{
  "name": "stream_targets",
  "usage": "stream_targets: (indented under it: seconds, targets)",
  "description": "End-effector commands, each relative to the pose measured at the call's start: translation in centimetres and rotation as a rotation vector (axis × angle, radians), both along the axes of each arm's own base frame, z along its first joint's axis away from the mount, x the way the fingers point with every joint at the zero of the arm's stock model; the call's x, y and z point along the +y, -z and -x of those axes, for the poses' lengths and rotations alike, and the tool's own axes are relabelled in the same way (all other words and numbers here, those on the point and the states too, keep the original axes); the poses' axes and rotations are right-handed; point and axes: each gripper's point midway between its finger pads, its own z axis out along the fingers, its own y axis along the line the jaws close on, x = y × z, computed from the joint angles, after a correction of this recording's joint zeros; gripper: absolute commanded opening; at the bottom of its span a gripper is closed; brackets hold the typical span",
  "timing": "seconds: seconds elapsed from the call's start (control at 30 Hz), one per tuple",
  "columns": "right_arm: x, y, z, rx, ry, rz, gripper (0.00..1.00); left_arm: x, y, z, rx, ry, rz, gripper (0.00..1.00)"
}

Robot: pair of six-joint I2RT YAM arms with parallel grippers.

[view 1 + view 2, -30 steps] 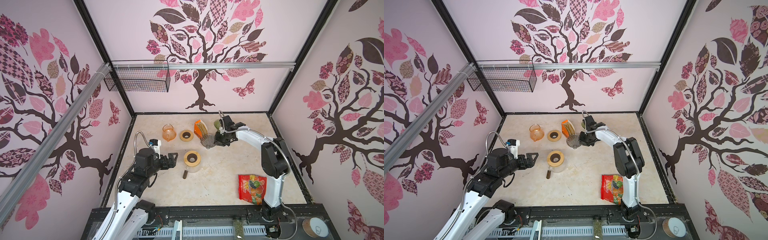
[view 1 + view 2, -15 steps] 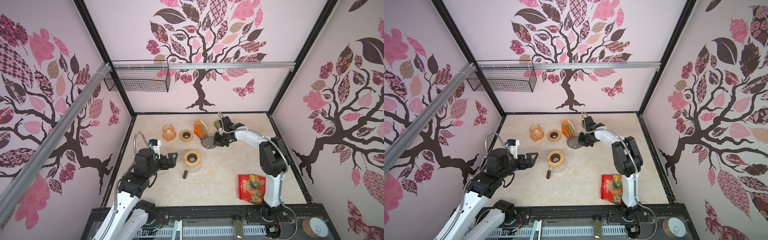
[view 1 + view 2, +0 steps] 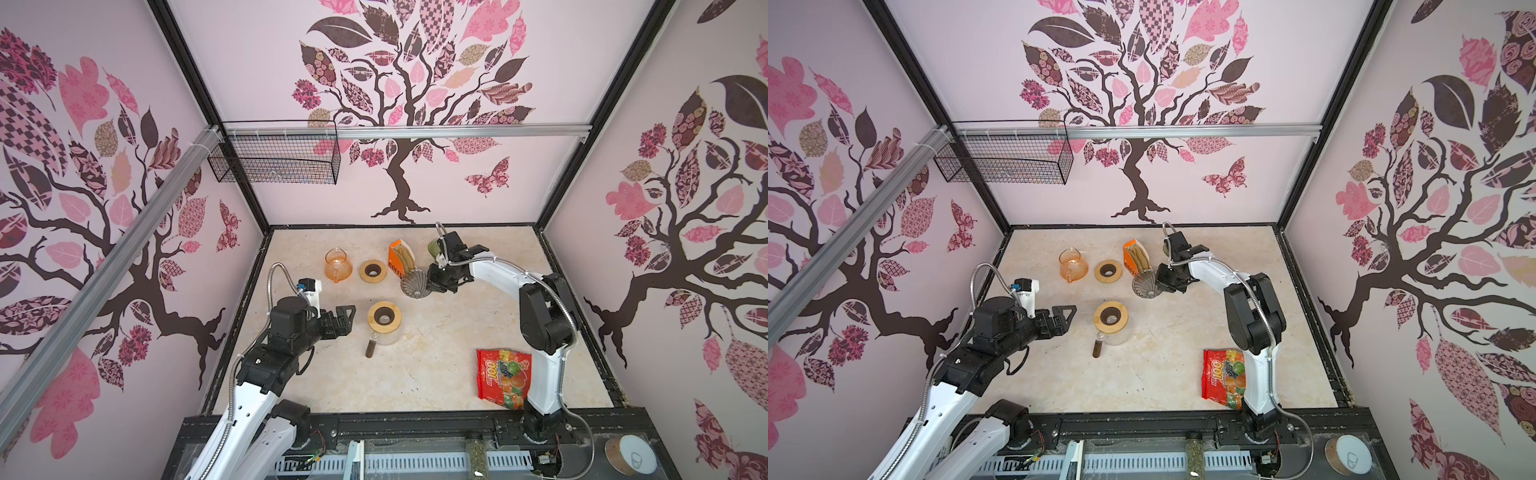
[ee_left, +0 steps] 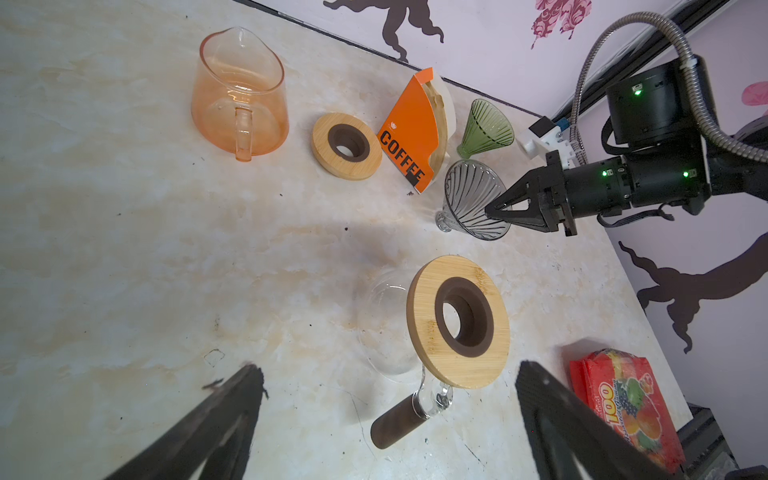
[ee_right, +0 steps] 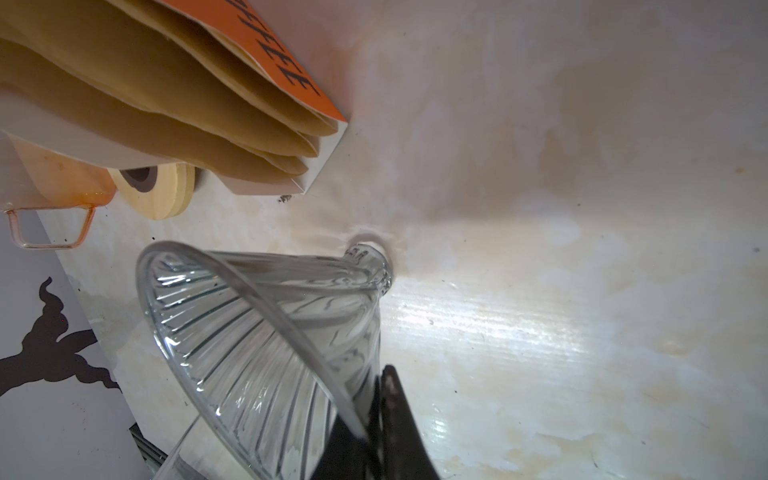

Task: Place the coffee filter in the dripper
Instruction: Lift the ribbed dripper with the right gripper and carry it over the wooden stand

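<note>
The dripper (image 3: 413, 283) (image 3: 1147, 284) is a clear ribbed glass cone, tilted with its narrow foot on the table. My right gripper (image 3: 430, 282) (image 4: 490, 210) (image 5: 374, 407) is shut on the dripper's (image 5: 257, 332) rim, one finger inside and one outside. Brown paper coffee filters (image 5: 166, 95) stand in an orange box (image 3: 401, 257) (image 4: 411, 133) marked COFFEE, just behind the dripper (image 4: 471, 199). My left gripper (image 3: 348, 318) (image 3: 1069, 318) (image 4: 388, 370) is open and empty, beside the handle of a glass carafe (image 3: 384, 328).
The carafe carries a bamboo ring lid (image 4: 457, 320). An orange glass pitcher (image 3: 337, 266), a loose bamboo ring (image 3: 372, 271) and a green dripper (image 4: 486, 129) stand along the back. A red candy bag (image 3: 503, 376) lies by the right arm's base.
My right gripper has closed onto the dripper's rim after shifting slightly left. The left arm has not moved.
</note>
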Motion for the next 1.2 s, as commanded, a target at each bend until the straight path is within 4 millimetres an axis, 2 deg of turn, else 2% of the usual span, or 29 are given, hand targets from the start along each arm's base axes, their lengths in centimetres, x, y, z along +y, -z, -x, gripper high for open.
stream_targets:
  seconds: [0.0,0.17,0.4,0.57,0.77,0.93,1.03,1.17]
  targets:
    - [0.6,-5.4,-0.4,-0.097,-0.027,-0.051,0.01,-0.1,0.1,-0.3,-0.008,-0.002,0.009,0.98]
    - [0.7,-7.8,-0.1,-0.129,-0.035,-0.077,0.01,-0.2,0.3,-0.3,0.001,0.002,0.01,0.98]
    - [0.9,-12.8,-0.3,-0.208,-0.034,-0.115,0.01,-0.3,0.5,-0.3,0.01,0.003,0.01,0.98]
    - [1.7,-16.2,-0.2,-0.219,-0.043,-0.181,0.01,-0.2,0.6,-0.3,0.017,-0.002,0.006,0.98]
    - [2.5,-19.7,1.1,-0.228,-0.071,-0.26,0.02,0.0,0.7,-0.4,0.02,-0.015,0.0,0.98]
    - [3.1,-21.0,2.9,-0.204,-0.104,-0.28,0.02,0.1,0.7,-0.5,0.023,-0.024,-0.001,0.98]
    - [4.4,-21.2,4.5,-0.186,-0.152,-0.276,0.02,0.1,0.7,-0.5,0.021,-0.023,0.001,0.98]
    - [6.7,-20.4,7.1,-0.156,-0.23,-0.253,0.02,-0.4,0.4,-0.3,0.019,0.005,0.012,0.98]
